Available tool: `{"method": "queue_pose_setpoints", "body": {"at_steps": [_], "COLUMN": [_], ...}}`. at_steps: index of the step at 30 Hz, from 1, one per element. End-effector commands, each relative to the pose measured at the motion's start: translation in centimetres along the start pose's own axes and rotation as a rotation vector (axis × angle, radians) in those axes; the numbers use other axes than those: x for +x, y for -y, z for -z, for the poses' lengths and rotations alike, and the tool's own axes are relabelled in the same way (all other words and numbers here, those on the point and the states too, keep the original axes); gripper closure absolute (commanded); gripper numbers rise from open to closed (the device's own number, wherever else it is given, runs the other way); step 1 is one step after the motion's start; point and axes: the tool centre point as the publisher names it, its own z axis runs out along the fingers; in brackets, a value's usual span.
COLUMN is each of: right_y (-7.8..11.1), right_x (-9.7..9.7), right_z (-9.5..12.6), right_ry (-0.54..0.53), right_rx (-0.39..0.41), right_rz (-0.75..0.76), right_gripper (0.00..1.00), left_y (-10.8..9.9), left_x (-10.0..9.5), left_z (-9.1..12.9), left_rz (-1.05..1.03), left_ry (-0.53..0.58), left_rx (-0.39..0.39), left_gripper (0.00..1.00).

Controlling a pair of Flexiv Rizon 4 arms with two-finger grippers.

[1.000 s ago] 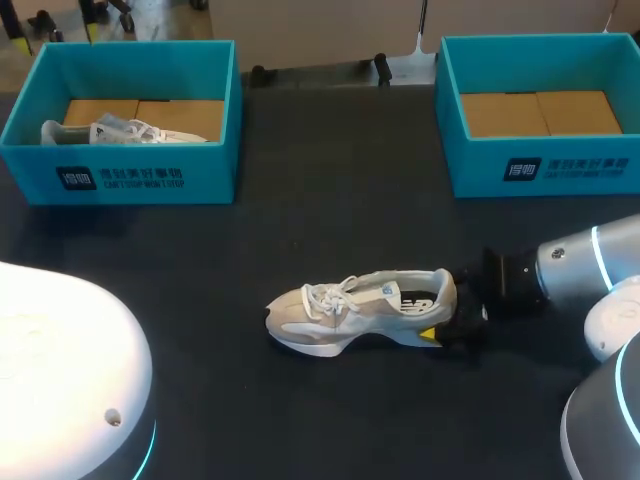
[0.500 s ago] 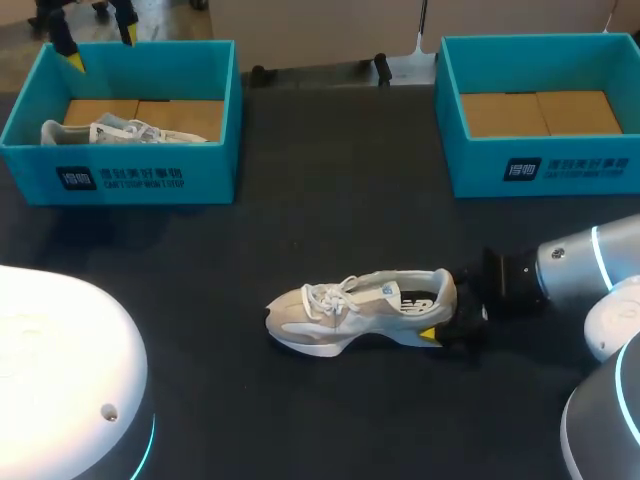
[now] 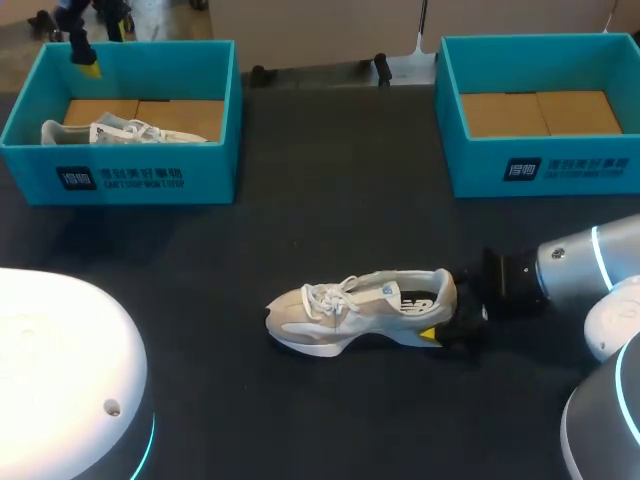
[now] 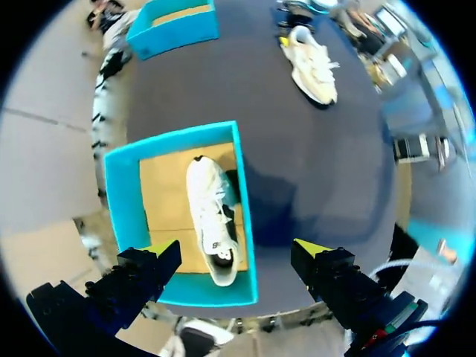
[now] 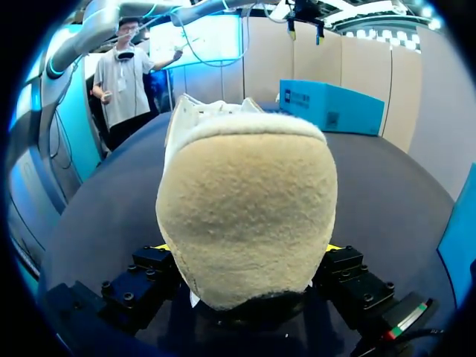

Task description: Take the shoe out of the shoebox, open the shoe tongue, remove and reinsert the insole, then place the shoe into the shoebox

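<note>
Right jaws: the right gripper has its fingers against the two sides of the heel of the shoe. They seem to pinch it, though the heel's bulge hides the actual contact.
Shoe: it stands upright on its sole on the table. The heel is between the right jaws and the toe points straight ahead of them.
Room at the right jaws: bare dark table lies ahead of the toe and on both sides of the shoe. Nothing touches the shoe except the fingers.
Left jaws: the left gripper is spread wide, holds nothing, and hangs high over the left shoebox.
Under the left jaws: a second shoe lies inside that box. Its heel end is below the gap between the fingers and its toe points ahead of them.
Edges there: the second shoe lies close along the box wall on the side towards the middle of the table. Bare cardboard floor shows on its other side. The four upright walls ring it.
Right shoebox: it is well apart from both jaws at the far edge of the table, and only its cardboard floor shows inside.
Between the boxes: a wide strip of bare table, far ahead of the left jaws.
</note>
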Motion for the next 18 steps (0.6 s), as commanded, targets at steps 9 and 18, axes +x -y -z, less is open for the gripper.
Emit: {"method": "queue_pose_setpoints", "body": {"at_steps": [9, 18], "right_y": [0.1, 0.1], "right_x": [-0.1, -0.1], "right_z": [-0.1, -0.1], "right_ry": [0.002, 0.002], "right_rx": [0.005, 0.005], "right_rz": [-0.001, -0.001], "right_gripper": [1.00, 1.00], "left_y": [6.5, 8.8], "left_x": [5.7, 8.6], "left_z": [1.2, 1.2], "left_rz": [0.713, 1.024], "left_ry": [-0.006, 0.007], "left_rx": [0.052, 0.079], "left_gripper": [0.00, 0.00]}}
